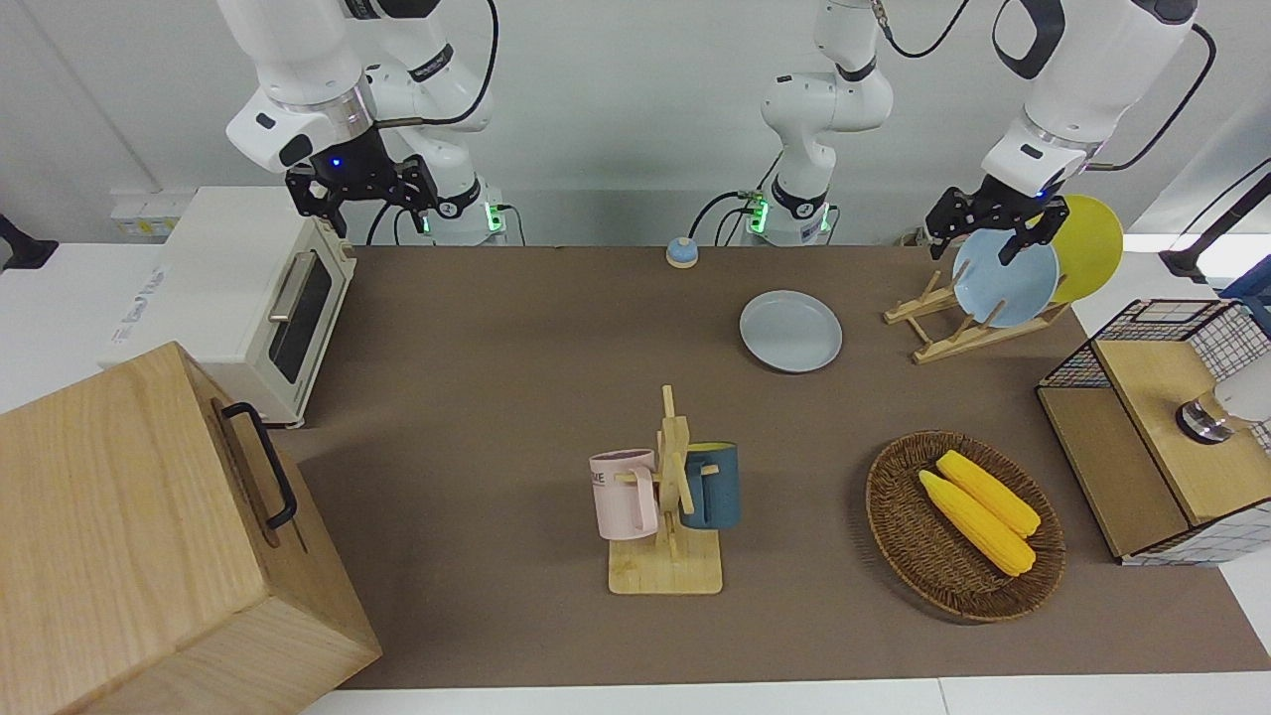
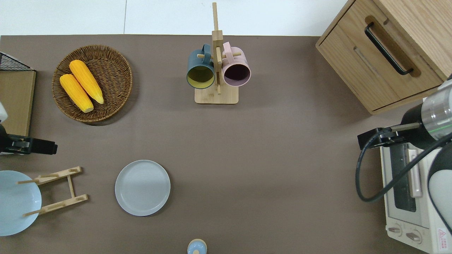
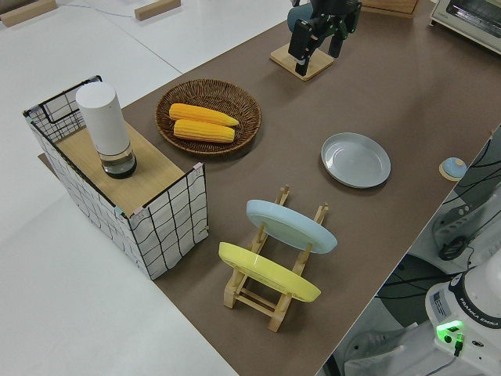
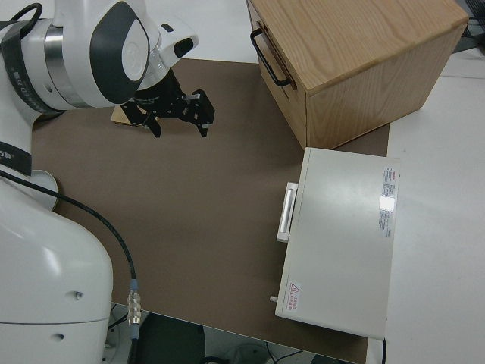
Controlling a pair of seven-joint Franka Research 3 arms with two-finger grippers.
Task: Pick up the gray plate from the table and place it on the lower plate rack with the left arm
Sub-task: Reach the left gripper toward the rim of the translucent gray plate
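The gray plate (image 1: pixel 790 331) (image 2: pixel 142 187) (image 3: pixel 356 160) lies flat on the brown table (image 1: pixel 496 397), beside the light-wood plate rack (image 1: pixel 928 320) (image 2: pixel 60 174) (image 3: pixel 283 194). The rack holds a light blue plate (image 1: pixel 1003 283) (image 2: pixel 16 203) and a yellow plate (image 1: pixel 1090 248) (image 3: pixel 266 272) in its upper slots; its lower slots, toward the gray plate, hold nothing. My left gripper (image 1: pixel 975 243) (image 2: pixel 35 146) (image 3: pixel 319 43) is open and holds nothing, up in the air over the mat between the rack and the wire crate. My right gripper (image 1: pixel 362 189) (image 4: pixel 178 114) is open and parked.
A mug stand with two cups (image 1: pixel 670 497) stands mid-table. A wicker basket with two corn cobs (image 1: pixel 963 521) and a wire crate (image 1: pixel 1162 427) are at the left arm's end. A toaster oven (image 1: pixel 248 298) and a wooden drawer box (image 1: pixel 149 536) are at the right arm's end. A small blue knob (image 1: pixel 681 252) sits near the robots.
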